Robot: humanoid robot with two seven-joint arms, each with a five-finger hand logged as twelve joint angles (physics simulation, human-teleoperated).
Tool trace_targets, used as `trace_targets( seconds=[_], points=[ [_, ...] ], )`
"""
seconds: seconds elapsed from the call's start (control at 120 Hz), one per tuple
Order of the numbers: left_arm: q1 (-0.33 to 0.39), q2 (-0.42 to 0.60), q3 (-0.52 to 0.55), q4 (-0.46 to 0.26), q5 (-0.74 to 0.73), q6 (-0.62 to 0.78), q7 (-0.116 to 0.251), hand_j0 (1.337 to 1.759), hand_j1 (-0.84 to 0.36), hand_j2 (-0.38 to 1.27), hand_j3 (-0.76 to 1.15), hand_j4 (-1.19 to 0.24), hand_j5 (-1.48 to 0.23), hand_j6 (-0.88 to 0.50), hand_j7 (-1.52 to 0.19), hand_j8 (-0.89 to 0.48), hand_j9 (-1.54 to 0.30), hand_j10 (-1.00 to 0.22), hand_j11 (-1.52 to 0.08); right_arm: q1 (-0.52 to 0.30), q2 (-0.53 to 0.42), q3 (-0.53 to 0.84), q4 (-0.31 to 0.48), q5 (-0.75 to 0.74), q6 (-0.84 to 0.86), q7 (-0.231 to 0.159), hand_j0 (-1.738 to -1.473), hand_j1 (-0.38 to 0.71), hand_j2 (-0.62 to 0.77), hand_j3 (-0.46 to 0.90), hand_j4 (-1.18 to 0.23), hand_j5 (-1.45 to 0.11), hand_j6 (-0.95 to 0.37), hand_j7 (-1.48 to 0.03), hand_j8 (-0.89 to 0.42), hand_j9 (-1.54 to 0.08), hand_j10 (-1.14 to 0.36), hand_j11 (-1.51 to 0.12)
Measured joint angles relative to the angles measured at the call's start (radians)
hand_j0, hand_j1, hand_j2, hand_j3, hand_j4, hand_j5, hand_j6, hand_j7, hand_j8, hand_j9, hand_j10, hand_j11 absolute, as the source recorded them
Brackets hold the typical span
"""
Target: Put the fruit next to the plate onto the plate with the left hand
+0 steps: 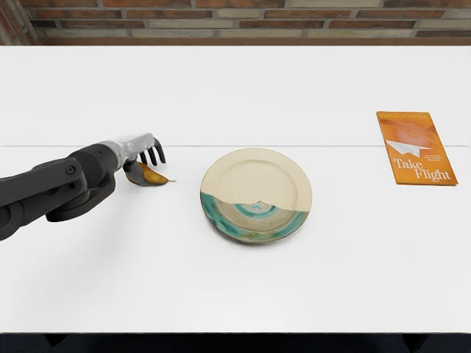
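A small brown-orange fruit (149, 176) with a pointed tip lies on the white table, left of the plate and partly under my left hand. My left hand (147, 157) comes in from the left edge and hovers just above the fruit, its dark fingers hanging down loosely and holding nothing. The round plate (256, 194) is cream with a teal and brown band along its near side. It sits at the table's middle, about a hand's width to the right of the fruit, with nothing on it.
An orange booklet (416, 148) titled "Take Flight" lies at the right side of the table. A brick wall (235, 18) runs behind the table's far edge. The table's front edge is near the picture's bottom.
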Motion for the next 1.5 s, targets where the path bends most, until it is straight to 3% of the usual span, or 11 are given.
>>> trace_targets(
  seconds=[0.308, 0.375, 0.642, 1.258, 1.5],
  points=[
    [-0.007, -0.002, 0.02, 0.017, 0.002, -0.001, 0.0, 1.651, -0.29, 0.1, 0.0, -0.54, -0.69, -0.54, -0.69, -0.56, -0.72, -0.52, -0.73, 0.0, 0.0, 0.0, 0.0, 0.0, 0.0, 0.0, -1.658, -0.33, 0.0, 0.0, -0.01, -0.02, -0.01, -0.02, -0.02, -0.02, -0.02, -0.02],
    [-0.007, -0.003, 0.023, 0.019, 0.002, 0.0, 0.0, 1.652, -0.28, 0.15, 0.0, -0.55, -0.69, -0.55, -0.69, -0.56, -0.72, -0.58, -0.72, 0.0, 0.0, 0.0, 0.0, 0.0, 0.0, 0.0, -1.658, -0.33, 0.0, 0.0, -0.01, -0.02, -0.01, -0.02, -0.01, -0.02, -0.02, -0.02],
    [-0.007, -0.008, 0.027, 0.022, -0.001, 0.0, 0.0, 1.654, -0.26, 0.14, 0.0, -0.56, -0.69, -0.56, -0.69, -0.57, -0.71, -0.61, -0.73, 0.0, 0.0, 0.0, 0.0, 0.0, 0.0, 0.0, -1.658, -0.33, 0.0, 0.0, -0.01, -0.02, -0.01, -0.02, -0.01, -0.02, -0.01, -0.02],
    [-0.012, -0.008, 0.028, 0.024, -0.043, -0.006, 0.0, 1.652, -0.29, 0.17, 0.0, -0.65, -0.82, -0.6, -0.82, -0.49, -0.84, -0.54, -0.85, 0.0, 0.0, 0.0, -0.001, 0.0, 0.0, 0.0, -1.658, -0.33, 0.0, 0.0, -0.01, -0.02, -0.01, -0.02, -0.01, -0.02, -0.01, -0.02],
    [-0.06, 0.006, 0.018, 0.028, -0.195, -0.024, 0.0, 1.654, -0.31, 0.31, 0.0, -0.68, -0.87, -0.61, -0.87, -0.5, -0.88, -0.56, -0.89, 0.0, 0.0, 0.0, 0.0, 0.0, 0.0, 0.0, -1.658, -0.33, 0.0, 0.0, -0.01, -0.02, -0.01, -0.02, -0.01, -0.02, -0.01, -0.02]
  ],
)
